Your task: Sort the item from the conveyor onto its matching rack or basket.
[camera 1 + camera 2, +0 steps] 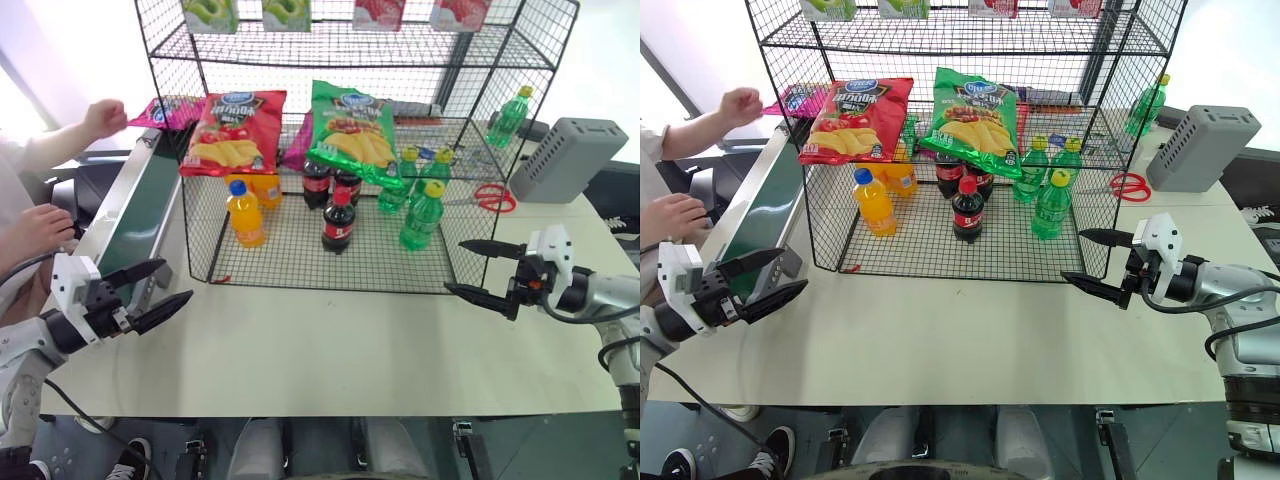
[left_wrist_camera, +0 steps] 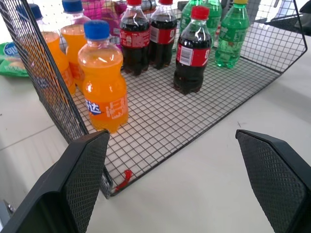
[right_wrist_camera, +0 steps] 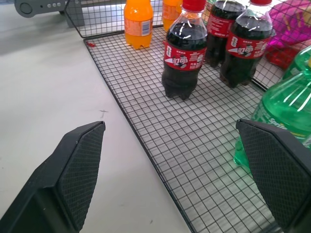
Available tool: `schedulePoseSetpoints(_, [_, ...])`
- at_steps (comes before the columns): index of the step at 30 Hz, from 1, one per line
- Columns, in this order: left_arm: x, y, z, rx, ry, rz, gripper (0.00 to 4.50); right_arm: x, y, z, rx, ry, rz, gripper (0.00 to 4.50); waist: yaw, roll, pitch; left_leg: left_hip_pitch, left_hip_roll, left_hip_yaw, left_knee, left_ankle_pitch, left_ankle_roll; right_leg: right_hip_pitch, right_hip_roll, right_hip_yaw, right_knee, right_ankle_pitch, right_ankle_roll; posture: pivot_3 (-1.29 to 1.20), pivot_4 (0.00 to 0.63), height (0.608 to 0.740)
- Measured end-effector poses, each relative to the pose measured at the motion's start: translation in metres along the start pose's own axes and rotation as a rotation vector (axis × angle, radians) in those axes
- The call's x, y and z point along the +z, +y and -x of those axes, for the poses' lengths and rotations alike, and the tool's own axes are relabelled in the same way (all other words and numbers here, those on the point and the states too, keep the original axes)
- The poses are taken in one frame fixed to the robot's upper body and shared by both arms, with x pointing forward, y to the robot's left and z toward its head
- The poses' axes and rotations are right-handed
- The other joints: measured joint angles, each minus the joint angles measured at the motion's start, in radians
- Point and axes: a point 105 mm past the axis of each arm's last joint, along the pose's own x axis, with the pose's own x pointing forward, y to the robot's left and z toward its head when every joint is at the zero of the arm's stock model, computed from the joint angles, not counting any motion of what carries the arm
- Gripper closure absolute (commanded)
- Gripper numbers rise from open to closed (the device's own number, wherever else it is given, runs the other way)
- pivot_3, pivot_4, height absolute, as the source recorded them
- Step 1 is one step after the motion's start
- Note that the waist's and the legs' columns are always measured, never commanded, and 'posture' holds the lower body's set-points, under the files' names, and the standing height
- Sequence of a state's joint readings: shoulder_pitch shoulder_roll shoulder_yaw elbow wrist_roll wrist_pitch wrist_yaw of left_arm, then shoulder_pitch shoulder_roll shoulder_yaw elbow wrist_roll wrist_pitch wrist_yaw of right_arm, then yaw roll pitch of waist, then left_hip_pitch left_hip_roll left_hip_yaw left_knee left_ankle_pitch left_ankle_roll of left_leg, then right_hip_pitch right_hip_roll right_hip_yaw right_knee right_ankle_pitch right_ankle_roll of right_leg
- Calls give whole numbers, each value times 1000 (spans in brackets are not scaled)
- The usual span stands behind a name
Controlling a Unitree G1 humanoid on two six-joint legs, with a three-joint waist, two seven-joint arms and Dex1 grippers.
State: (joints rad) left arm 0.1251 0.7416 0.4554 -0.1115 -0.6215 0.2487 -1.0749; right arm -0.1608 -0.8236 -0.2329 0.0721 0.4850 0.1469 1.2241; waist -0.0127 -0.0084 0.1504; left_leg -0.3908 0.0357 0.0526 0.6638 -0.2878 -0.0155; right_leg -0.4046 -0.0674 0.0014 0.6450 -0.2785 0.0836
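Bright, even daylight fills the scene, strongest from the blown-out white backdrop behind the rack (image 1: pixel 350 60). The pale tabletop (image 1: pixel 330 340) carries only faint, soft shadows. Glare streaks the glossy crisp bags and the cola bottles (image 3: pixel 183 48). In both wrist views the near black fingers (image 2: pixel 73 184) look slightly soft.

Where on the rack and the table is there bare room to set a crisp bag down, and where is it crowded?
Free: the rack's bottom mesh in front of the bottles, and the bare table between the two open end effectors. Crowded: the back of that tier, packed with orange bottles, cola bottles and green bottles; the shelf above carries the red crisp bag and green crisp bag.
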Motion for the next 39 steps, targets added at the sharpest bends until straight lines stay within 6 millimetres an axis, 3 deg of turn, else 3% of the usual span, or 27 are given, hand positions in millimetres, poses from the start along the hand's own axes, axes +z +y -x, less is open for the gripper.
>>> schedulePoseSetpoints(39, [1, -1, 0, -6, -9, -14, 62, 0, 1, -4, 16, 1, 1, 0, -2, 1, 1, -1, -3, 0, -10, 0, -1, -3, -8, -1, -7, -2, -4, 0, 150, 740])
